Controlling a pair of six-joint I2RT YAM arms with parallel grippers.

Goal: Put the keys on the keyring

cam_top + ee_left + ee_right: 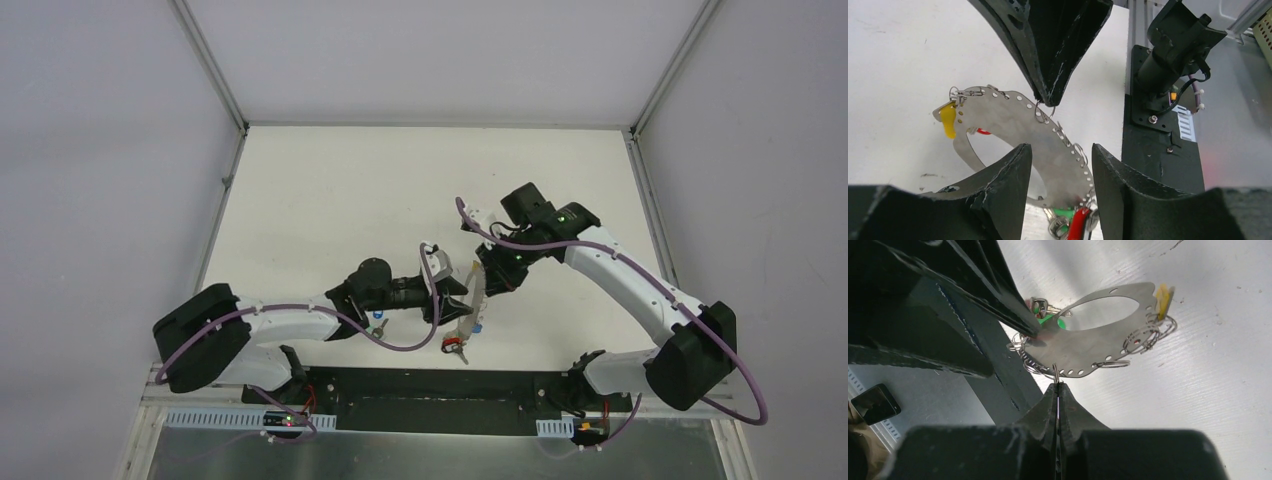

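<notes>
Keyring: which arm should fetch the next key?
Left, probably. The left gripper is open and holds nothing; the right gripper is shut on an edge ring of the keyring, holding it up.

The flat crescent-shaped grey metal keyring (1013, 117) is a thin steel sheet, smooth, with a dull brushed shine. The thin wire rings (1143, 337) on it are brighter metal. The yellow oval tag (949, 119), red tag (1077, 224) and green tag (1064, 212) look like glossy plastic. The black fingers (1003, 190) of the left end effector (1059, 150) are matt, rough and scratched at the edges. The white table (1198, 405) is matt, with fine ribs.
</notes>
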